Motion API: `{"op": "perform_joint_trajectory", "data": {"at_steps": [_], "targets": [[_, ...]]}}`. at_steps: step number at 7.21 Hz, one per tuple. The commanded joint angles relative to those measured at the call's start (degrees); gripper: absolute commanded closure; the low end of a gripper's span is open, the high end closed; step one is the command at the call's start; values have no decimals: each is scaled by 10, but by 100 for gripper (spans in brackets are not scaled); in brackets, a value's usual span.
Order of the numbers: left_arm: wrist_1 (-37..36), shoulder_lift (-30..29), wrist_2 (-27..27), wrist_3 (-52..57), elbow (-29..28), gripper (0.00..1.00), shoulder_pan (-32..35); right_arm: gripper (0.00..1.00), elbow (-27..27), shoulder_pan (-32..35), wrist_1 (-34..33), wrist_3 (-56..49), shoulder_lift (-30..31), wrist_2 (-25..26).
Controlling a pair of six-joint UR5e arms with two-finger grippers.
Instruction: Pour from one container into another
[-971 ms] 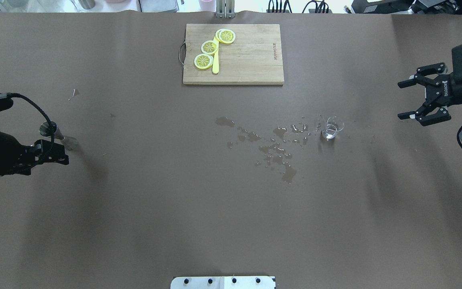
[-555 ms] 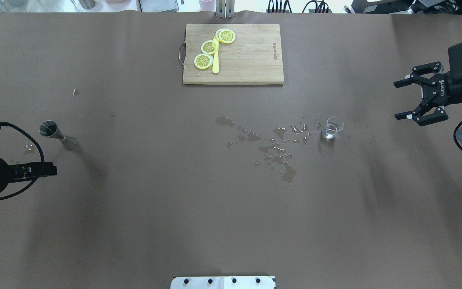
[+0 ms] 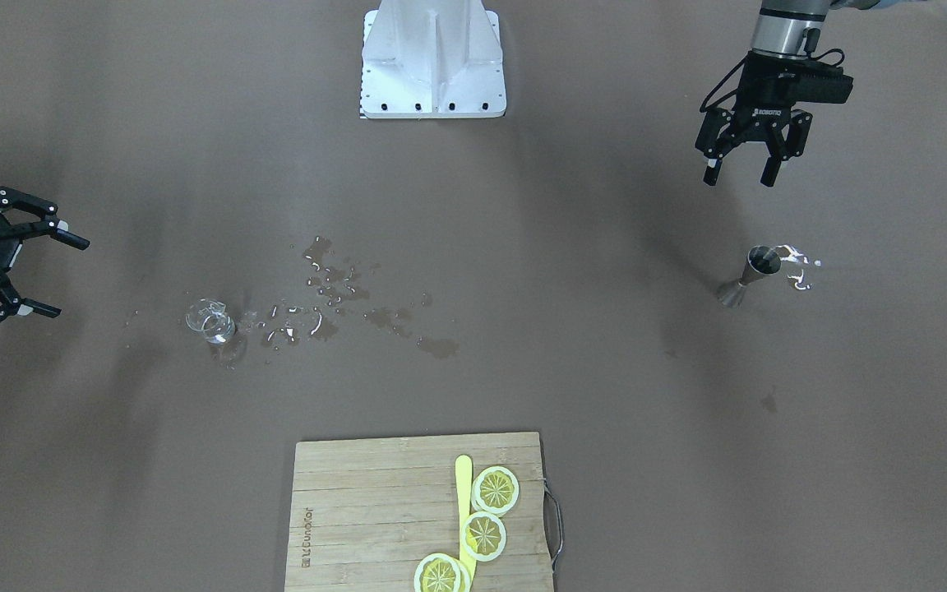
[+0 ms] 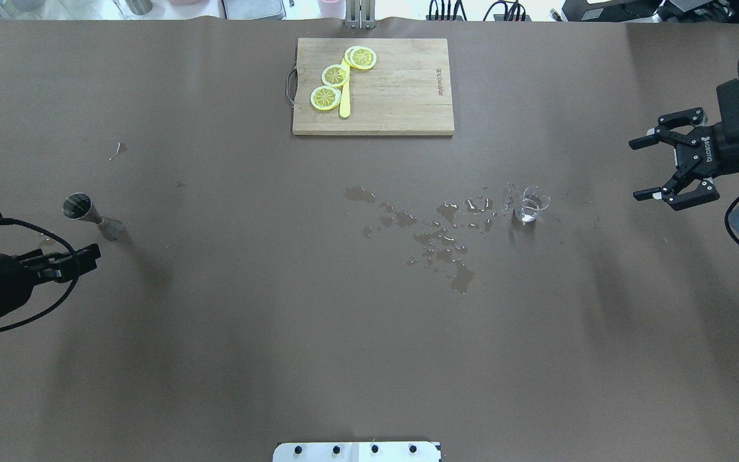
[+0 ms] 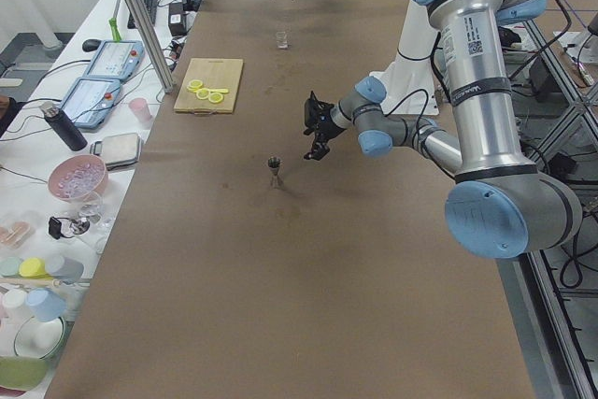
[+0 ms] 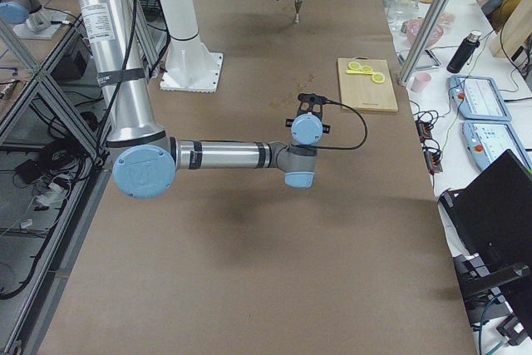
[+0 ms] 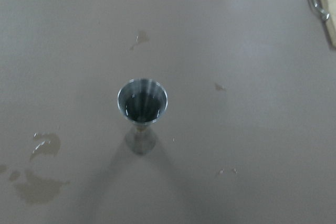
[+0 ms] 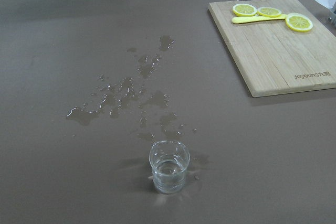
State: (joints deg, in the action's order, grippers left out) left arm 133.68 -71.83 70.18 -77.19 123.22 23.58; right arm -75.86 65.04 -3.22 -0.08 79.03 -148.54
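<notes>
At the left edge of the brown worktop the left hand hangs released, fingers apart and holding nothing, near the steel jigger, which stands upright and apart from it with small wet patches beside it. At the far edge lies a wooden cutting board carrying lemon slices. Right of centre a spill of puddles trails up to a small clear glass, upright with a little clear liquid inside. Well beyond it the right hand hovers released and empty
</notes>
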Motion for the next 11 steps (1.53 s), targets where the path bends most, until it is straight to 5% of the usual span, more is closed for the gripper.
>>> {"op": "perform_joint_trajectory", "data": {"at_steps": [1, 5, 11], "targets": [[26, 9, -74, -1, -28, 3, -18, 2, 4, -11, 2, -40, 6, 4], [181, -47, -173, 1, -153, 3, -25, 2, 0, -39, -64, -148, 13, 15], [185, -64, -281, 3, -221, 3, -71, 5, 66, -69, -60, -147, -32, 2]]}}
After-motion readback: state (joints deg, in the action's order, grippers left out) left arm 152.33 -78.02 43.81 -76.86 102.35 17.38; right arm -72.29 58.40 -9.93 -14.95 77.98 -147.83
